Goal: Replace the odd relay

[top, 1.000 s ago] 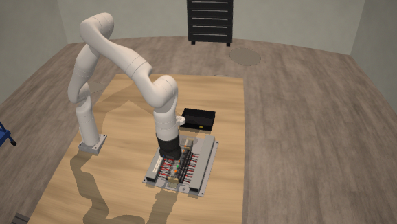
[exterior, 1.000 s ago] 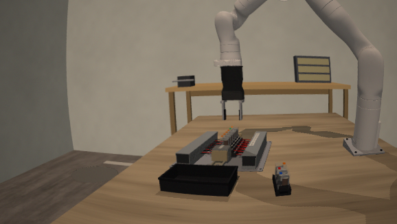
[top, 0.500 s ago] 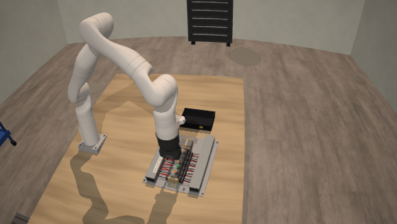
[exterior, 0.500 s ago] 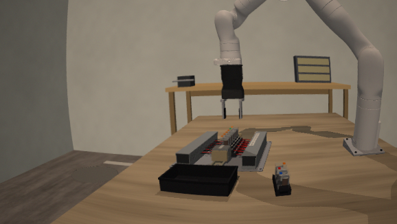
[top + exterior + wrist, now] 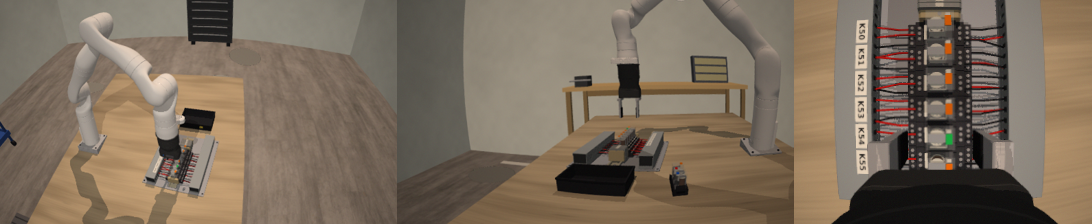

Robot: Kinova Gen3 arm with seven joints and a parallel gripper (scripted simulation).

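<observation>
- Over by the wall, a black drawer cabinet [image 5: 210, 30] stands on the floor.
- A wooden bench [image 5: 672, 86] holds a small dark box [image 5: 583, 81] and, well apart, a framed three-row panel [image 5: 710, 69].
- Something blue [image 5: 4, 135] pokes in.
</observation>
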